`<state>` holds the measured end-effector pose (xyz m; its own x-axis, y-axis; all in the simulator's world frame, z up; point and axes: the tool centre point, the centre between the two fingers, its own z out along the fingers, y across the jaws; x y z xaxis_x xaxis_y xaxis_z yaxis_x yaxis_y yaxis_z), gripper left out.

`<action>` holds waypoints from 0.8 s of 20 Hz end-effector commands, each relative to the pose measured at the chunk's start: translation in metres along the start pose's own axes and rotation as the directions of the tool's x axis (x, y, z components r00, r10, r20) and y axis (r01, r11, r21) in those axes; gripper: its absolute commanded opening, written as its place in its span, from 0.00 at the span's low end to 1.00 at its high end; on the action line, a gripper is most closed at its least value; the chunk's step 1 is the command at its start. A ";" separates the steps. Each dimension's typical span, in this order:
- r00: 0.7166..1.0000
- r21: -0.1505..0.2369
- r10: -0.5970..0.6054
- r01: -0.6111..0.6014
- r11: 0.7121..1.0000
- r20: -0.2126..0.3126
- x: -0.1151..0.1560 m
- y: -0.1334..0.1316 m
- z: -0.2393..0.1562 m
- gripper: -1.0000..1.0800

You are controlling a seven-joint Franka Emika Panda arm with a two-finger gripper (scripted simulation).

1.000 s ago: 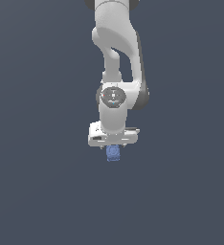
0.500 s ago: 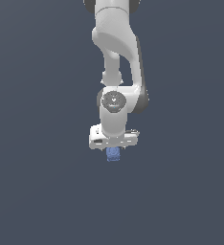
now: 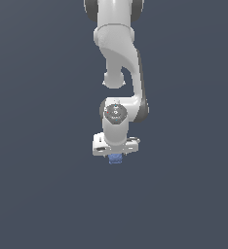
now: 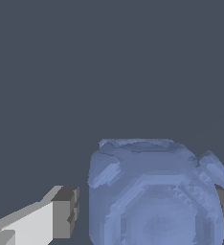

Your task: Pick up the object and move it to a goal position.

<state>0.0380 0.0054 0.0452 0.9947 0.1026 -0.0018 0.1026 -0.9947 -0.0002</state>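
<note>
The white arm hangs down, the blue object (image 3: 115,158) (small, blocky) directly beneath its end effector (image 3: 115,154).

Blue object (image 4: 154,196), white end effector (image 3: 115,156) with grey fingertips (image 4: 66,212).

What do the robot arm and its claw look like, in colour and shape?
The arm is glossy white with rounded links, dark grey at the joints, and a round grey disc on the wrist. The claw is a wide white block; its fingers have dark grey pads.
</note>
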 end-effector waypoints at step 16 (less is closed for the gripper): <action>1.000 0.000 0.000 0.000 1.000 -0.002 0.001 0.000 0.004 0.00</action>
<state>0.0393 0.0055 0.0406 0.9947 0.1025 -0.0004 0.1025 -0.9947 0.0000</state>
